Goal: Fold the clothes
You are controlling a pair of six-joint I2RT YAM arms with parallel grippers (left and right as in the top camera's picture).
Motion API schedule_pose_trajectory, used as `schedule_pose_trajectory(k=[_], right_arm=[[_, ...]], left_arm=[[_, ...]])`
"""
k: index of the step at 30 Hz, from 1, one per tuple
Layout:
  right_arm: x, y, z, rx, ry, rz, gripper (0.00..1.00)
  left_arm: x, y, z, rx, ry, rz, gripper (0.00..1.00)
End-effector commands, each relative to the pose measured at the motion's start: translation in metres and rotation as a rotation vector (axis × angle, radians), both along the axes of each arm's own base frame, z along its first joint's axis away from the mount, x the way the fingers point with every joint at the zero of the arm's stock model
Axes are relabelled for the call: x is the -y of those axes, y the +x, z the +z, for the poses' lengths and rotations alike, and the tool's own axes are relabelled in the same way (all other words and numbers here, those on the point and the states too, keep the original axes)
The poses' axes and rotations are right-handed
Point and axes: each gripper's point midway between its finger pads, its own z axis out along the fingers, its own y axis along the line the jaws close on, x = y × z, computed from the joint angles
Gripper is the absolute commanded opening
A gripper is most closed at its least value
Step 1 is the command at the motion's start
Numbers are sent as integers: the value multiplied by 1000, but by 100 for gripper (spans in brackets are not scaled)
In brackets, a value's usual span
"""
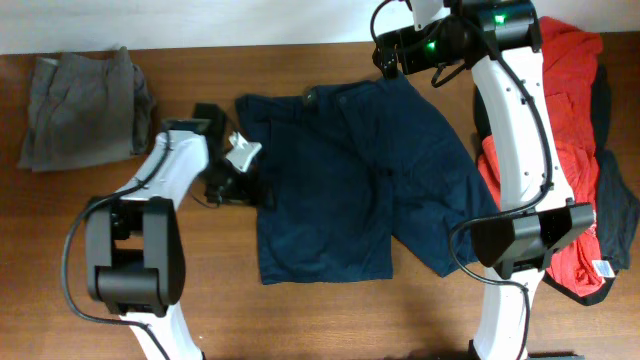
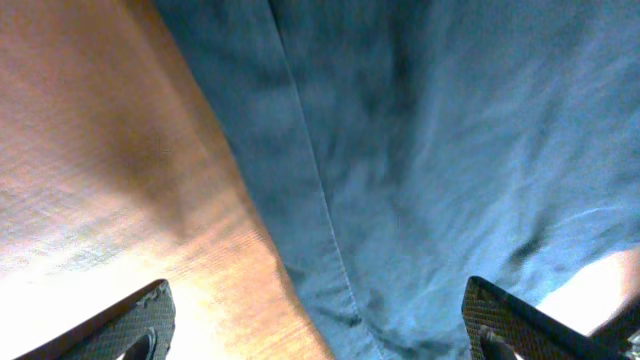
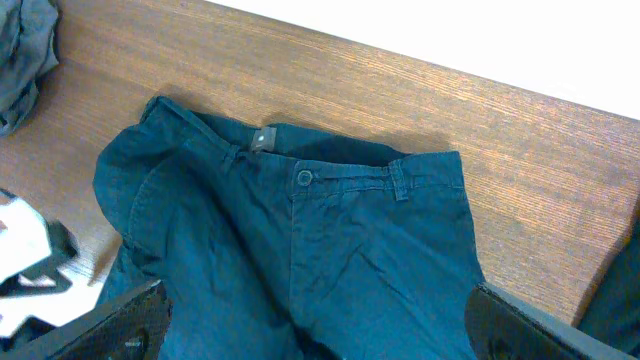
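Gripping nothing: left gripper (image 2: 325, 325), right gripper (image 3: 330, 325) jaws wide open over unfolded navy shorts (image 1: 350, 180). Looks folded: grey shorts (image 1: 80, 110), left of them. Pending: red T-shirt (image 1: 570, 90), right.

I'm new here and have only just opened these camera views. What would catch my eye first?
The dark navy blue shorts lie spread across the middle of the table, waistband toward the far edge. A bright red T-shirt is heaped with black garments at the right edge, and grey shorts sit at the far left. The left gripper hangs open over the navy shorts' left edge.
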Motion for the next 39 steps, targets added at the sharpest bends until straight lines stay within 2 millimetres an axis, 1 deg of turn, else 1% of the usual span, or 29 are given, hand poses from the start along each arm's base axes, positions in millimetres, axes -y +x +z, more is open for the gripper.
schedule_pose_trajectory(k=[1,4,7,10,11,13,14,16,17,21,22,27,30,35,39], right_arm=[[6,1,7,20,-4,-18,98],[5,1,7,27,-15,-2,98],[6,1,7,30,-19,1,98],[6,2,7,30,-19,1,98],[6,2,7,30,-19,1,98],[6,2,7,30,-19,0,98],[6,2,7,30,-19,0,98],[6,1,7,29,-19,0,98],[6,2,7,30,-19,0,98],[6,2,7,30,-19,0,98],[6,2,7,30,-19,0,98],[12,2,5,29,-45,-19,99],[15,1,3,21,-60,-29,98],[15,0,2,15,-63,-30,98],[15,0,2,15,-63,-30,98]], left_arm=[[-13,-26,-23,-90,194,59,91],[-18,-47,-36,-149,285,110,91],[-14,-59,-46,-173,314,152,89],[-10,-63,-54,-170,319,172,73],[-8,-65,-56,-171,321,181,65],[-5,-70,-61,-175,327,195,44],[-4,-71,-62,-177,330,203,39],[-1,-76,-66,-182,336,217,35],[0,-77,-68,-182,338,221,31],[4,-80,-73,-183,346,273,4],[5,-80,-73,-184,346,284,1],[4,-79,-74,-196,358,358,1],[0,-80,-73,-210,372,397,1],[-33,-89,-70,-256,479,480,1],[-60,-96,-66,-322,506,554,1]])
